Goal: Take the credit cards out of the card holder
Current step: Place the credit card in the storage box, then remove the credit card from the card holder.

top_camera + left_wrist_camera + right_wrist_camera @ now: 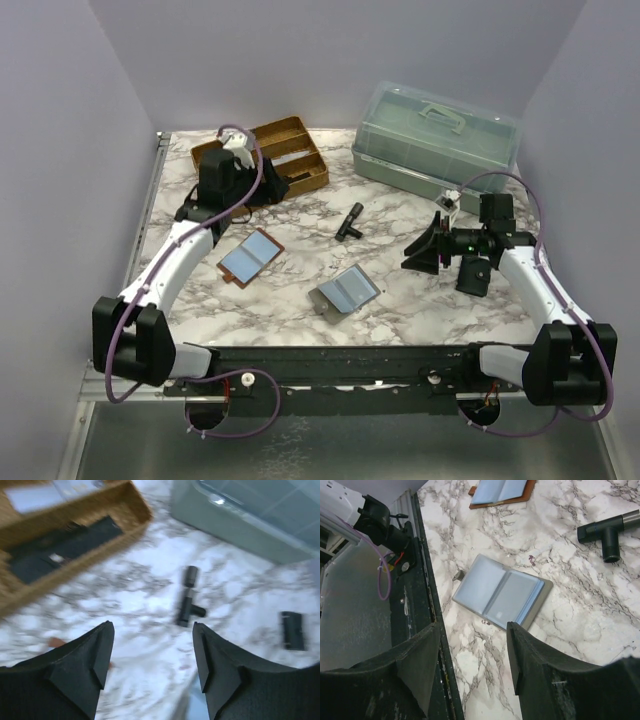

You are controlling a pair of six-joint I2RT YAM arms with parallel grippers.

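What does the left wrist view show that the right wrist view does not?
Only the left wrist view: the wooden tray, the plastic box, a small black block, the open left claw. Only the right wrist view: light-blue cards plainly seen in the grey card holder and the brown card holder, and the open right claw; the left view gives blurred slivers at most. Both: the black T-shaped part on the marble table.

Bright, even overhead light; the left wrist view is motion-blurred.
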